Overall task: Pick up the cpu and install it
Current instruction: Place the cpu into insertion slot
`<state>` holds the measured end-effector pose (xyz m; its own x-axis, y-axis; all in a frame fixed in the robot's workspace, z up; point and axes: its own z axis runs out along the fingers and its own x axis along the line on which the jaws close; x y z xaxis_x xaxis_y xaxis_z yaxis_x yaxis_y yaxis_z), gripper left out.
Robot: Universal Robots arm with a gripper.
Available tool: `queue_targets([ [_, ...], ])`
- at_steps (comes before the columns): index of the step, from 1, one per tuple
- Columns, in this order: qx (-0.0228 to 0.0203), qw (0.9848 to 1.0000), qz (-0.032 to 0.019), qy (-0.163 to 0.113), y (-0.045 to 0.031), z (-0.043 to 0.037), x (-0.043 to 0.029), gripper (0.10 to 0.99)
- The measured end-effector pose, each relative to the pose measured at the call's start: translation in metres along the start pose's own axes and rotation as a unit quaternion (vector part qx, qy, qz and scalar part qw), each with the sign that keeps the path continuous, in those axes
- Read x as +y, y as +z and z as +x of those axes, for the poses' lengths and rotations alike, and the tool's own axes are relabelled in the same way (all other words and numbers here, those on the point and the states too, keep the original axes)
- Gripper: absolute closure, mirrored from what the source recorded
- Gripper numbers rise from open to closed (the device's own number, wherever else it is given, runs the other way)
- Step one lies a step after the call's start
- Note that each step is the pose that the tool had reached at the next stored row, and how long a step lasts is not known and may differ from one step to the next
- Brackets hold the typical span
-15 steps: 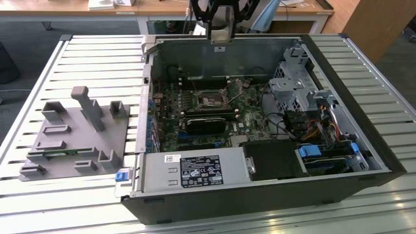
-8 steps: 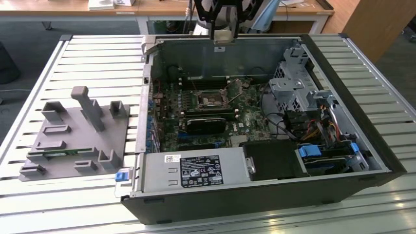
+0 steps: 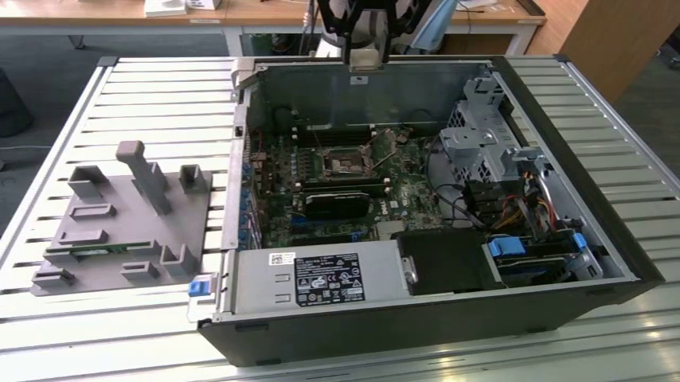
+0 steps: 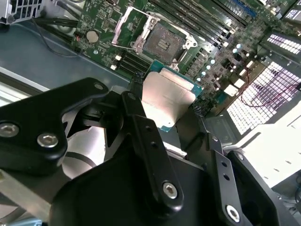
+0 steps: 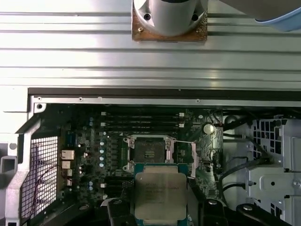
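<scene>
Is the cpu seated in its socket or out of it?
Out: the gripper holds the cpu clear above the board, and the socket sits bare.

The gripper [image 4: 168,96] is built of matte black parts throughout. In the second wrist view its fingers [image 4: 146,141] are seen as narrow flat bars, each drilled with small holes and fastened at the base by a silver socket-head screw [image 4: 169,189]. A broad, rounded black link [image 4: 42,122] is fixed with two more silver screws, and bare silver metal is seen beneath it. In the first wrist view a silver-grey cylindrical arm base [image 5: 169,16] is mounted on a square copper-brown plate [image 5: 137,32], with dark screws set into the base. A pale blue cover [image 5: 282,16] is worn on the arm.
</scene>
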<state>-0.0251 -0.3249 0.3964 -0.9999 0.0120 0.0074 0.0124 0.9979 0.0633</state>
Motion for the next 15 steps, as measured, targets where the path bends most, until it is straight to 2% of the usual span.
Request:
queue_targets([
  [6, -0.0024, 0.9993, -0.0003, 0.037, 0.0002, 0.0, 0.0002, 0.553],
  [10, -0.0044, 0.9976, -0.0005, 0.07, 0.0005, 0.0, 0.0003, 0.553],
  [15, -0.0061, 0.9953, -0.0007, 0.096, 0.001, 0.0, 0.0006, 0.553],
])
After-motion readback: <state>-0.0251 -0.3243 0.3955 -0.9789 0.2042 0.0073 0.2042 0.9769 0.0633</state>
